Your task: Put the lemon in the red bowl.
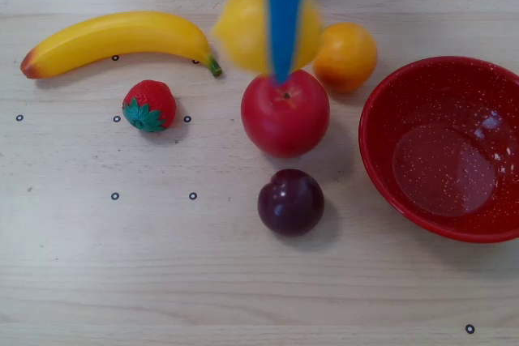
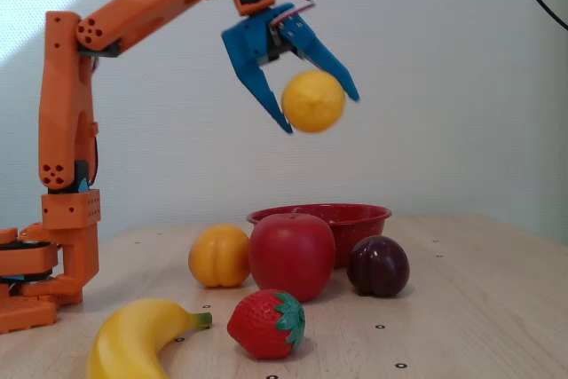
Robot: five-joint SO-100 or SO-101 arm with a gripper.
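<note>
Your gripper is clamped on the lemon, held high above the table, over the apple in the overhead view and well apart from the red bowl. The lemon looks smooth, rigid and light; a slippery skin is likely. Grip sits across its widest part, which suits it

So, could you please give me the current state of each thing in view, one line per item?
lemon: held in the air, high above the table
gripper: shut on the lemon, fingers pointing down
red bowl: upright, empty
apple: on the table, stem up
plum: resting on the table
orange fruit: resting on the table
banana: lying flat
strawberry: lying on the table
</note>
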